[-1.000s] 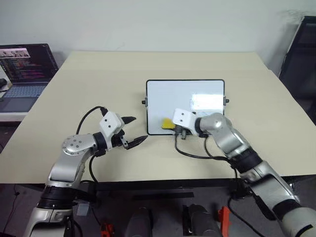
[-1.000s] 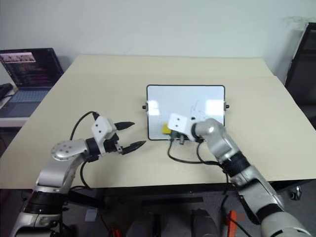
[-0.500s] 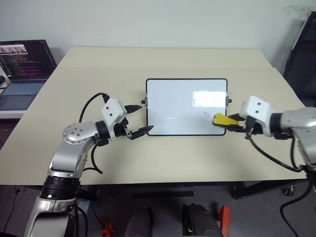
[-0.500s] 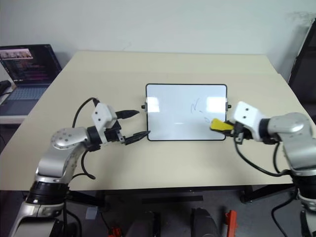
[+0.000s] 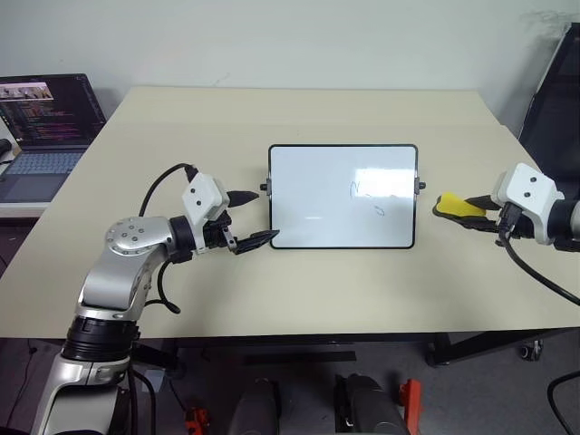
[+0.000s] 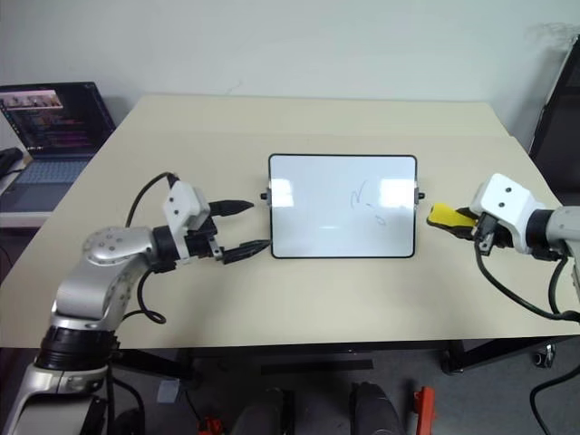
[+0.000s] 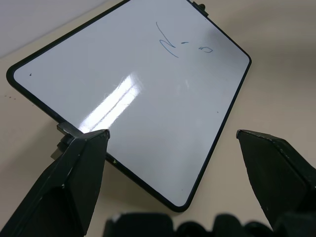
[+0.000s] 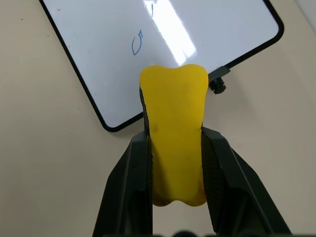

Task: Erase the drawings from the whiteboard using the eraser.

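A yellow eraser sits pinched between the fingers of the right gripper, held just off the right edge of the whiteboard, which lies flat at the middle of a beige table. Faint drawings mark the board's right half. The left gripper, fingers spread, hovers at the board's left edge. A laptop stands far left.

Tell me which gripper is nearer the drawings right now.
Right. The right gripper, holding the eraser, hovers just off the whiteboard's right edge, near the drawings; the left gripper sits at the far left edge.
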You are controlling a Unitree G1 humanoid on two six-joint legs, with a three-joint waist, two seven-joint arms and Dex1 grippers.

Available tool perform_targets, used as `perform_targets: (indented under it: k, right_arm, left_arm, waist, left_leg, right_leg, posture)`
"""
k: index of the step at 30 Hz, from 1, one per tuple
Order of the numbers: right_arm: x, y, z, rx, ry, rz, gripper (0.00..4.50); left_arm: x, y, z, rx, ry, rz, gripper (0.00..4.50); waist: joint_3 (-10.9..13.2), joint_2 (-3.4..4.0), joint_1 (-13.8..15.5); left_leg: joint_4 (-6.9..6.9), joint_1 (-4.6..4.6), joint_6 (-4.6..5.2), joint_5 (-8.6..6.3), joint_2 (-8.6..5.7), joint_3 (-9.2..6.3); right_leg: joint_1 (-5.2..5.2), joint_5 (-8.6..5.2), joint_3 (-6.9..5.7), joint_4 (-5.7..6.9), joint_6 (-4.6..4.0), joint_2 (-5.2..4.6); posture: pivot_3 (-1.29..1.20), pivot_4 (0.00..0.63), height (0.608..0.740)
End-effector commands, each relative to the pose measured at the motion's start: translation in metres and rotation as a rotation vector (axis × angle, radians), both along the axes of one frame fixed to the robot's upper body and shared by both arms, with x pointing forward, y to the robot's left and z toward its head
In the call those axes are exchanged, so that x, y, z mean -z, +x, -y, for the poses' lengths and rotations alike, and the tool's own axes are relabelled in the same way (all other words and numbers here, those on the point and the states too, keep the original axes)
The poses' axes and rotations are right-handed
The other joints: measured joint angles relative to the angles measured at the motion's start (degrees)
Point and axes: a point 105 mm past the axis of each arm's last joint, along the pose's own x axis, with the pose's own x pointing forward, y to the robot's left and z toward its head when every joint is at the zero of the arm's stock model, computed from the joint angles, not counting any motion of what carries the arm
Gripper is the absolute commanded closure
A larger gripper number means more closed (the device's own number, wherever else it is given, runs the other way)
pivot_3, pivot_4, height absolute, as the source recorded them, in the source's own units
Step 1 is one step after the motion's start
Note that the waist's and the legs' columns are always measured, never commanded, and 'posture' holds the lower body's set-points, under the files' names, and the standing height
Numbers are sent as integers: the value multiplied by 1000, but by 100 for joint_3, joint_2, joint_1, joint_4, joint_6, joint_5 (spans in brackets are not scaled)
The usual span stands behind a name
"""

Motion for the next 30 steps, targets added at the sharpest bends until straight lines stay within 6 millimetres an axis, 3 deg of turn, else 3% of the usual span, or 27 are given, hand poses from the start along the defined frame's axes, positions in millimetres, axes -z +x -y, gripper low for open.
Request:
perform_targets:
  k: [1, 17, 23, 30]
  right_arm:
    - [-16, 3, -1, -11, -15, 65, 3521]
    - [-19, 11, -8, -15, 3, 98, 3521]
    - [-39, 17, -22, -37, 97, 167, 3521]
    - [-40, 19, -23, -41, 92, 165, 3521]
  left_arm:
    - [-19, -2, -1, 3, 2, 70, 0]
    - [-24, 2, 1, 2, 8, 101, 0]
    - [-25, 2, 5, 15, 2, 98, 0]
    - [-24, 3, 6, 18, 2, 98, 0]
  waist:
    - [0, 0, 1]
    - [0, 0, 4]
    - [0, 0, -10]
    - [0, 0, 13]
  left_leg:
    - [0, 0, 0, 0, 0, 0]
    - [3, 0, 0, 0, 0, -1]
    - [4, 2, 0, 0, -1, 1]
    - [6, 2, 0, 0, -2, -3]
  right_leg:
    - [0, 0, 0, 0, 0, 0]
    - [1, 1, 0, 3, 0, 0]
    - [3, 2, 2, 5, 0, 0]
    - [6, 5, 0, 6, -4, 0]
  posture:
    - [0, 150, 740]
    - [0, 150, 740]
    - [0, 150, 740]
    - [0, 150, 740]
